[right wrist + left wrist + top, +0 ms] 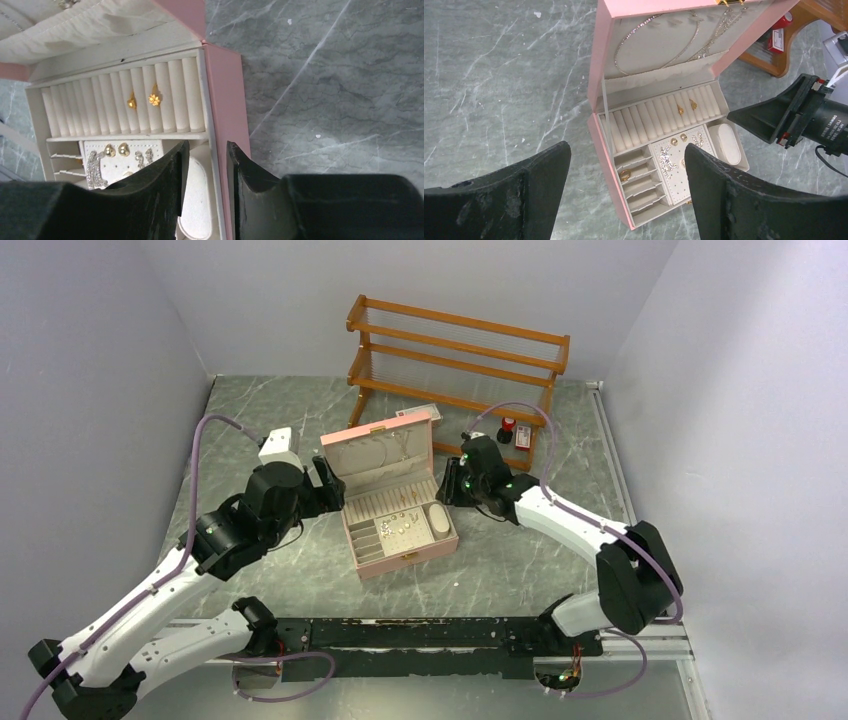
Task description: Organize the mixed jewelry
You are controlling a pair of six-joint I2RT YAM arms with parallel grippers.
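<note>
The pink box (400, 562) stands open mid-table, lid up. A thin silvery chain necklace (639, 24) hangs inside the lid. Two gold rings (154, 97) sit in the ring rolls, and another gold ring (625, 175) lies in a small side slot. Gold studs (123, 148) and sparkly earrings (666, 160) are on the dotted pad. My left gripper (325, 485) (627, 146) hovers wide open at the box's left side, holding nothing. My right gripper (447, 488) (207, 145) hangs over the box's right wall (222, 100), its jaws a narrow gap apart with nothing between them.
A wooden rack (455, 350) stands at the back, with a small red-and-black bottle (508, 426) under its right end. A white oval cushion (438, 522) fills the box's right compartment. Grey walls close in left, right and behind.
</note>
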